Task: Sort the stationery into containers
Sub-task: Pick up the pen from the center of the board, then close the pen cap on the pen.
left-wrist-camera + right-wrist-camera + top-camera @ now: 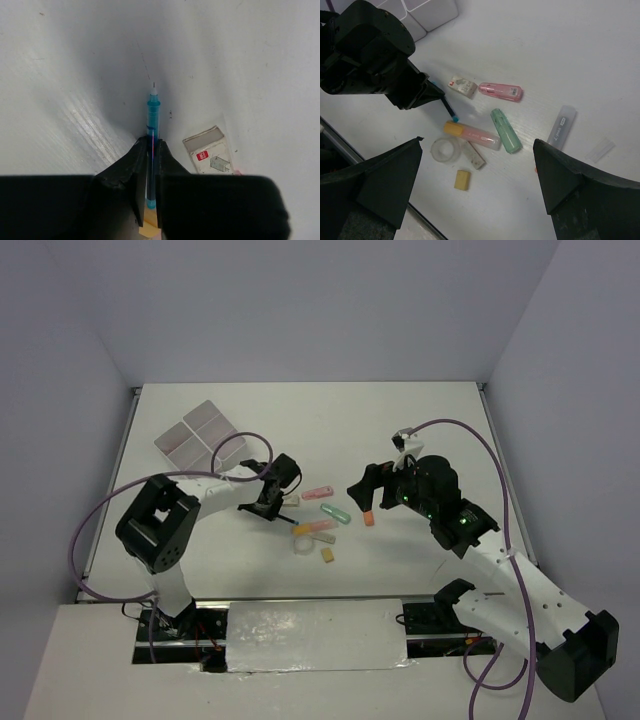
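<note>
My left gripper had its jaws pinched tight on the blue pen. The barrel ran up between the fingers with its tip pointing away from the wrist toward the table; I could not tell whether it touched. The small white box lay just beside the pen, apart from the fingers. My right gripper hung with its jaws spread wide and nothing between them. Taking that box as my mark, the pink marker lay just beside it. The green marker and the orange-capped marker lay near it, toward the right gripper. The tape ring and tan eraser lay beyond those. The white trays stood well apart from the box, beyond the left gripper
</note>
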Tool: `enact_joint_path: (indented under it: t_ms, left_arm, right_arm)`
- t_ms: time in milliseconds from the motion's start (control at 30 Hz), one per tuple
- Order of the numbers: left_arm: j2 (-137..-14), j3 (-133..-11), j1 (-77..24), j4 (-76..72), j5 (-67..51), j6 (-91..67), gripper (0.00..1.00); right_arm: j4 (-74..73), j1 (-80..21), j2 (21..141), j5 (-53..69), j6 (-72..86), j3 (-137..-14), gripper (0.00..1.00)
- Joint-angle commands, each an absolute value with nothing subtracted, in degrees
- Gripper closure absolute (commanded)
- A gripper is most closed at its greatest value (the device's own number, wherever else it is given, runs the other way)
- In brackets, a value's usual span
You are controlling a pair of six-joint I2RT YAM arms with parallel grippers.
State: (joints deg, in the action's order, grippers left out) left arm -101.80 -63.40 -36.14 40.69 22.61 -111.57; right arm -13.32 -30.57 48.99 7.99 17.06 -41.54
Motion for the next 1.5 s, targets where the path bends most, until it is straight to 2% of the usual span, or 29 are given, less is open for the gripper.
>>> enact_joint_path:
  t_ms: [0,267,433,533,633,767,900,1000,1100,1200,1467]
  left_arm:
    - [-100.9,-59.3,-35.7,42.5,22.3,-113.8,0.91]
    - [-92.7,-56.6,-33.8,43.7,28.5,-114.5,1.00]
    - [-84.8,-55.1,-33.7,40.8,33.7,-112.0,1.00]
    - [-78.5,-54.5,-33.7,36.4,38.0,-103.0,1.00]
    - [-73.7,-56.2,-34.0,29.7,40.0,-86.5,1.00]
    - [-64.6,-55.0,-35.9,19.1,36.8,-61.2,1.00]
    - [-53.7,-50.9,-36.2,13.0,20.4,-43.7,1.00]
    - [-48.9,-53.1,-36.5,21.0,13.7,-37.7,1.00]
    - [-45.3,-54.9,-36.7,27.0,3.8,-34.4,1.00]
    - [-41.1,-55.4,-36.7,30.7,-3.9,-31.6,1.00]
    - [-32.3,-51.7,-36.7,35.1,-9.2,-26.7,1.00]
  right_arm:
    - [-11.0,-30.1,48.2,8.0,16.5,-41.3,0.00]
    - [-10.9,-30.0,49.7,7.4,16.6,-41.0,0.00]
    - [-11.2,-29.8,52.6,5.1,17.0,-40.9,0.00]
    - [-15.3,-28.8,57.7,-2.6,19.4,-41.9,0.00]
    - [-16.9,-24.7,61.6,-5.0,22.0,-41.7,0.02]
    - [-17.7,-20.2,65.6,-8.3,24.1,-41.4,0.06]
    - [-18.9,-18.9,73.5,-11.9,24.5,-43.9,0.12]
    - [-20.6,-18.8,78.4,-14.5,25.3,-46.5,0.15]
    - [-20.7,-18.9,82.2,-12.9,25.8,-48.2,0.28]
    - [-20.8,-18.9,85.0,-13.7,26.3,-49.4,0.34]
    - [-21.1,-19.4,88.8,-13.3,27.5,-51.8,0.39]
